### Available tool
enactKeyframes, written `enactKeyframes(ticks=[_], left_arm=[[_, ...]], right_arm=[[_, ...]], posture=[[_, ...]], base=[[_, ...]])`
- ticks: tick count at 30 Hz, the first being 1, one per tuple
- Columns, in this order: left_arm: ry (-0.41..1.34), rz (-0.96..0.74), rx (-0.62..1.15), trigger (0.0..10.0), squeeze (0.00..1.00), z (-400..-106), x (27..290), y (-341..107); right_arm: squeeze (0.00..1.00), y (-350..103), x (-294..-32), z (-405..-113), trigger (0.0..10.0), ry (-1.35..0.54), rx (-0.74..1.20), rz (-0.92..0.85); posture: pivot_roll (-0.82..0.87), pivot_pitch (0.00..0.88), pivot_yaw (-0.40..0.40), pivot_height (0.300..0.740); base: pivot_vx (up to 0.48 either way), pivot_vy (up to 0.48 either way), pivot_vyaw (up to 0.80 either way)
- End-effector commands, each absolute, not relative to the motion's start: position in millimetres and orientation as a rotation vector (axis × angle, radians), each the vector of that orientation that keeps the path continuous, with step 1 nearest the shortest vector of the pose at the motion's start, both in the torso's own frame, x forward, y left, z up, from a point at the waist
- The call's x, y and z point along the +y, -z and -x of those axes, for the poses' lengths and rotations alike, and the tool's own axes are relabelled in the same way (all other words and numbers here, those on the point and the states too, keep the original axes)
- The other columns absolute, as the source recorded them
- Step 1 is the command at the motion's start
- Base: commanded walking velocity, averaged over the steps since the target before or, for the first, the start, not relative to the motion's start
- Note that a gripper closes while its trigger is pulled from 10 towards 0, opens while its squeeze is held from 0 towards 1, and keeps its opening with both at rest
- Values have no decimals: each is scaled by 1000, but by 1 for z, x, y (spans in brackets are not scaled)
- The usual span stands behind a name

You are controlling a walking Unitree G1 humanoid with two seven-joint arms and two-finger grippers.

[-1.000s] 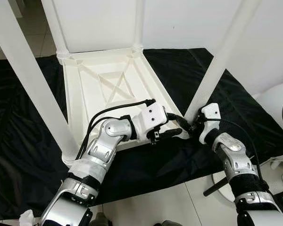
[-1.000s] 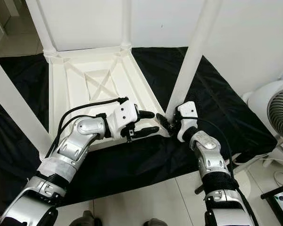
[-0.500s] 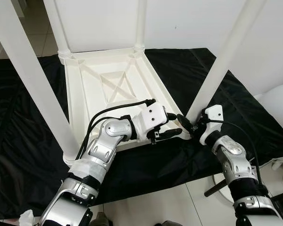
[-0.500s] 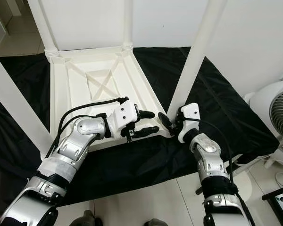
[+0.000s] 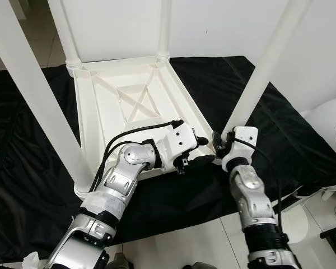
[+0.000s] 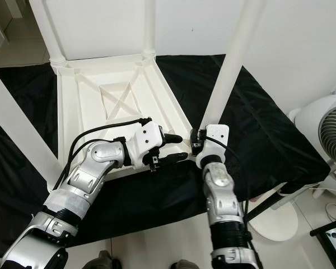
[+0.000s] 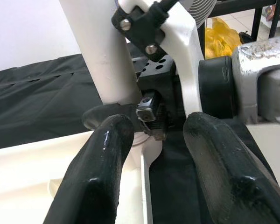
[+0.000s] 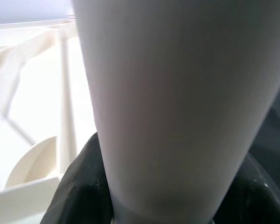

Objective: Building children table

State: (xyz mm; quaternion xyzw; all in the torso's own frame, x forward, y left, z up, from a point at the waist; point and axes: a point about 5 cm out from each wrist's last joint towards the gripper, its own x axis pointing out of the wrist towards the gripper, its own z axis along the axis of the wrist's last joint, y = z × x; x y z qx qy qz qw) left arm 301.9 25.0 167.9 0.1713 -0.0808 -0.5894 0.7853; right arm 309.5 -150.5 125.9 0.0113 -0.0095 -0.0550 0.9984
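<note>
Left eye view looks down on a white plastic children's table (image 5: 129, 106) lying upside down on a black cloth (image 5: 302, 145) spread over a work table on a pale tiled floor (image 5: 185, 241). Its underside is a shallow ribbed tray with a raised X-shaped brace in the middle, and four smooth round legs stand up from its corners. No writing or brand mark can be read anywhere. The right tool (image 5: 217, 141) sits at the base of the near right leg (image 5: 257, 78), where that leg meets the table's corner; in the right wrist view its two black fingers (image 8: 79, 186) lie against either side of the leg, gripping it. Compared with a second ago, the right arm has swung inward, so its forearm now rises almost straight from below the corner instead of slanting in from the right. The left tool (image 5: 199, 150) rests at the table's near edge, just beside that same corner, its glossy rounded fingers (image 7: 100, 163) spread apart with nothing between them. A white fan (image 6: 327, 140) stands on the floor beyond the cloth's right edge.
</note>
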Motion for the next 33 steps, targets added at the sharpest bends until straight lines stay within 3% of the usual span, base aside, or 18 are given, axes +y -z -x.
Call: enactKeyframes(ticks=[1, 6, 10, 11, 23, 24, 33], left_arm=[[1213, -362, -179, 10000, 0, -303, 25, -168], [1212, -359, -177, 10000, 0, -302, 24, -168], [1213, -359, -177, 10000, 0, -302, 24, -168], [1214, -359, -177, 10000, 0, -301, 24, -167], [1221, -363, -178, 10000, 0, -301, 23, -167], [1220, -363, -179, 10000, 0, -301, 24, -167], [1224, -362, -179, 10000, 0, -301, 23, -168]], right_arm=[[0, -127, -153, -308, 10000, 171, -11, -11], [0, -133, -130, -307, 10000, 205, -10, -65], [0, -134, -129, -307, 10000, 191, -14, -65], [1000, -135, -132, -306, 10000, 190, -19, -62], [1000, -139, -170, -291, 10000, 144, -51, -40], [0, -137, -173, -288, 10000, 105, -51, -36], [0, -125, -189, -274, 10000, -166, -40, 88]], posture=[[-19, 16, -14, 740], [-16, 17, -21, 740], [-18, 15, -22, 740], [-20, 12, -26, 740], [-21, 2, -27, 740], [-21, 0, -29, 740], [-29, 0, -22, 740]], base=[[0, 0, 0], [0, 0, 0], [0, 0, 0], [0, 0, 0], [0, 0, 0], [0, 0, 0], [0, 0, 0]])
